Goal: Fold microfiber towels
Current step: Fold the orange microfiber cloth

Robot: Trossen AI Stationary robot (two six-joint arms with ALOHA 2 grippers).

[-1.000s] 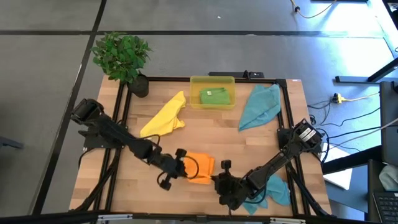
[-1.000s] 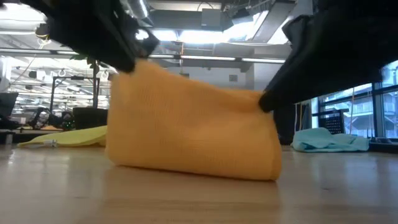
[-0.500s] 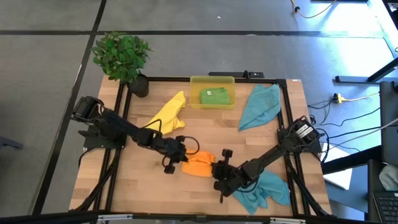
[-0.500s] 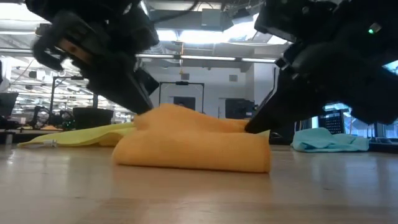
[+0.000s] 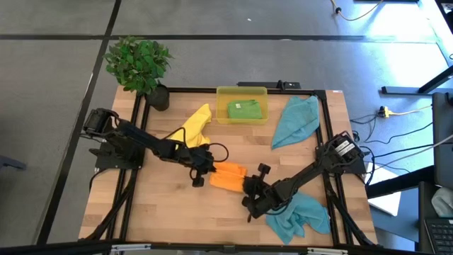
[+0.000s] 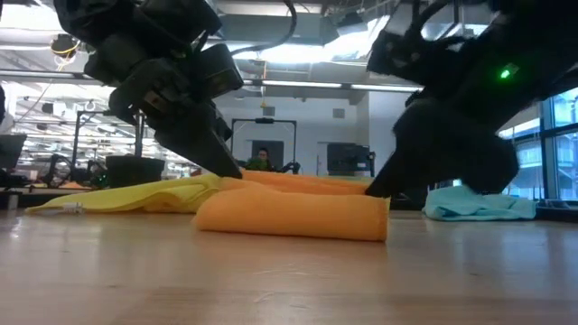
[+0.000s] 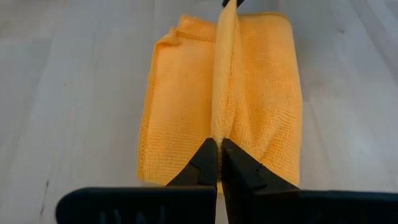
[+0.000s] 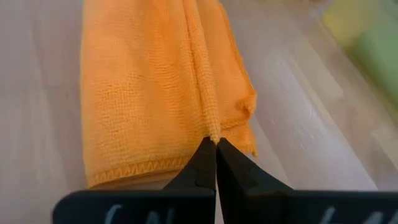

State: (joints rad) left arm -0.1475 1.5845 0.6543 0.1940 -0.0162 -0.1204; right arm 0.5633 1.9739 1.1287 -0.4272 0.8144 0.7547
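The orange towel point(image 5: 228, 177) lies folded into a narrow strip on the table's middle, a little toward the near edge. My left gripper point(image 5: 207, 170) is shut at its left end. My right gripper point(image 5: 249, 187) is shut at its right end. In the low view the towel point(image 6: 289, 217) lies flat between the two grippers. The yellow towel point(image 5: 191, 131) lies crumpled behind it to the left. The green towel point(image 5: 244, 110) lies in the yellow bin point(image 5: 241, 91). One teal towel point(image 5: 296, 120) lies far right, the other point(image 5: 301, 216) near right. My left gripper pinches a raised ridge of cloth point(image 7: 217, 127) at the towel's left end between its two fingers. The fingers slant down from the table's left. The ridge runs straight to the other gripper, and the rest of the towel lies on the table. My right gripper pinches the same ridge point(image 8: 210, 124) at the towel's right end between its two fingers. The fingers slant down from the table's right and near side. The towel lies on the table under the ridge.
A potted plant point(image 5: 140, 65) stands at the far left corner. The yellow bin stands at the middle of the far edge. Bare wood shows at the near left point(image 5: 152, 212).
Both grippers have gone down and toward the far edge, still shut on the orange towel. The part they hold, which stood high above the table, has come down toward the far side. The towel has turned from a tall upright shape into a low flat strip.
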